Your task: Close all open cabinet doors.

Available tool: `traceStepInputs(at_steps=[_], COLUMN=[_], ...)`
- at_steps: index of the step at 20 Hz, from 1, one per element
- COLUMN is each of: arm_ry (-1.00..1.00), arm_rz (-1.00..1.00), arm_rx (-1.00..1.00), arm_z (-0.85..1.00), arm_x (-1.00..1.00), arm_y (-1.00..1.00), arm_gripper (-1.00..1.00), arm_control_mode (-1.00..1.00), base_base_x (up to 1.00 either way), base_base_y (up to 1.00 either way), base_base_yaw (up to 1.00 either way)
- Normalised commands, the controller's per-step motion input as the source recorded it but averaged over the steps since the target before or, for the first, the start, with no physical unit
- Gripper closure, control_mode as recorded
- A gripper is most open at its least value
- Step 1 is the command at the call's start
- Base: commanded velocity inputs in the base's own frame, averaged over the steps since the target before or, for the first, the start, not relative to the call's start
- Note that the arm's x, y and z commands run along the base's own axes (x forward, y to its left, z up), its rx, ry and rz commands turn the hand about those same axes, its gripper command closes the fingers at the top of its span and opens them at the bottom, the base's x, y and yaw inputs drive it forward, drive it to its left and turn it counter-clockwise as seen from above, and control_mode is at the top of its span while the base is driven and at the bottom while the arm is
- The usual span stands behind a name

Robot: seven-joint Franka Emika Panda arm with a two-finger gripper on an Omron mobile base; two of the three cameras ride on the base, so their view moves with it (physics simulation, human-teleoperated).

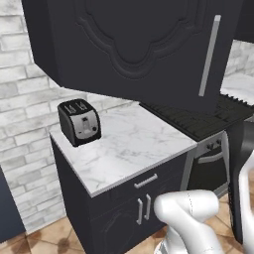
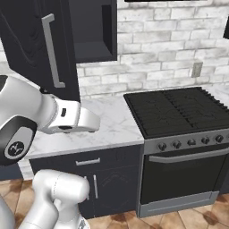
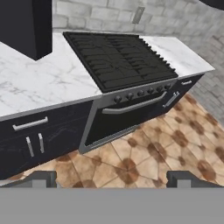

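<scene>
A black wall-cabinet door (image 1: 144, 44) stands swung open out over the marble counter (image 1: 134, 144), its raised curved moulding and long silver bar handle (image 1: 209, 54) facing the left base view; in the right base view the same door (image 2: 31, 44) hangs at the upper left with its handle (image 2: 51, 51) towards the room, and the open cabinet (image 2: 94, 31) shows a dark hollow inside just beside it, against the white brick wall (image 2: 165, 40); a black and silver toaster (image 1: 79, 121) sits near the back left corner of the counter, under the door's far edge; the black gas stove (image 2: 179, 112) adjoins the counter's right edge, with a row of knobs (image 2: 190, 143) along its front above the oven door and its bar handle (image 2: 188, 155); below the counter sit a drawer (image 1: 146, 181) and dark base cupboard doors with short silver pulls (image 1: 144, 208); the gripper (image 3: 111, 179) shows in the hand view as two dark tips wide apart (nothing lies between them), hanging above the terracotta floor tiles (image 3: 144, 153) in front of the oven, well away from the door; the lower corner of that door (image 3: 26, 24) juts in at the hand view's upper left, above the counter.
</scene>
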Motion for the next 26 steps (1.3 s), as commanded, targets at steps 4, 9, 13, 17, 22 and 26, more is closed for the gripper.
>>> traceStepInputs(at_steps=[4, 9, 13, 17, 22, 26], arm_ry=[-0.03, -0.1, -0.24, -0.32, -0.36, -0.29], arm_rz=[0.0, 0.0, 0.0, 0.0, 0.0, 0.0], arm_rx=[0.0, 0.0, 0.0, -0.01, -0.03, 0.0], arm_z=[0.0, 0.04, 0.18, 0.24, 0.27, 0.09], arm_x=[0.0, -0.02, -0.26, -0.4, -0.25, -0.05], arm_y=[0.0, 0.03, 0.1, 0.12, 0.45, 0.74], arm_gripper=[-1.0, -1.0, -1.0, -1.0, -1.0, -1.0], arm_control_mode=[-1.0, -1.0, -1.0, -1.0, -1.0, -1.0], base_base_x=[0.0, 0.0, 0.0, 0.0, 0.0, 0.0], base_base_y=[0.0, 0.0, 0.0, 0.0, 0.0, 0.0], base_base_yaw=[0.0, 0.0, 0.0, 0.0, 0.0, 0.0])
